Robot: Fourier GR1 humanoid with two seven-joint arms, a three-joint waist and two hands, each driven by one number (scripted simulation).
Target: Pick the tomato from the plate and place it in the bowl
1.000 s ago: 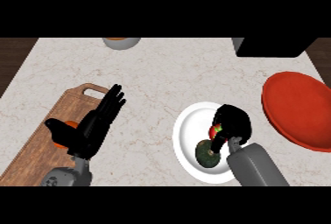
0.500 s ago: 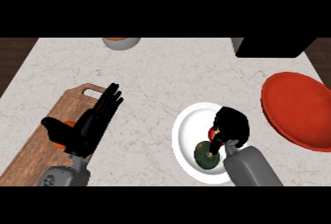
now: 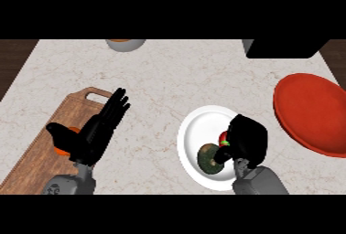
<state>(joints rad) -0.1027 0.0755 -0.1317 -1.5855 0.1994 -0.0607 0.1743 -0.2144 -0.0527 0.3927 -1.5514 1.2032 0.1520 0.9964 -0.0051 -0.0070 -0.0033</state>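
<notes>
Right hand curled around glossy round tomato on smooth white plate.

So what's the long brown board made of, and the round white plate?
The board looks like wood: brown with streaky grain lines and a matte top. The plate looks like glazed ceramic, plain smooth white, though hard plastic could look the same. The counter under both looks like polished marble, pale with thin brown veins.
</notes>
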